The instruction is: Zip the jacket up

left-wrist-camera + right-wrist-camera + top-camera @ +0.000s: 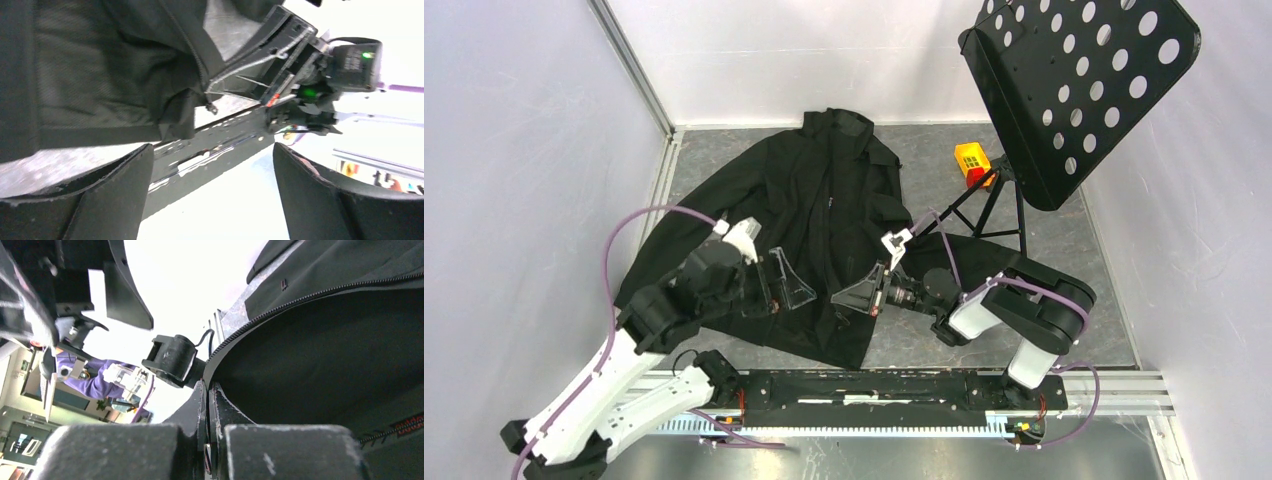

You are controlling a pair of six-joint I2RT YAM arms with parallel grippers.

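Black jacket (pixel 822 200) is lying on the worktop (pixel 924 145), zipper running lengthwise away from the arms; right claw (pixel 856 297) is clamping its zipper edge, left claw (pixel 796 285) gaping beside the slider (pixel 212 107).

My jacket (pixel 824 200) is black, soft and long-sleeved. It lies front-up on the grey table (pixel 924 150), with its high collar (pixel 836 125) toward the far wall and its hem toward my bases. Both sleeves spread outward and down. The lower front is unzipped. One zipper edge (pixel 300 297) arcs up off the dark lining and runs into my right claw (pixel 207 405), whose fingers are pressed together on it. A small metal pull (pixel 212 107) dangles at the lower end of the same zipper line.
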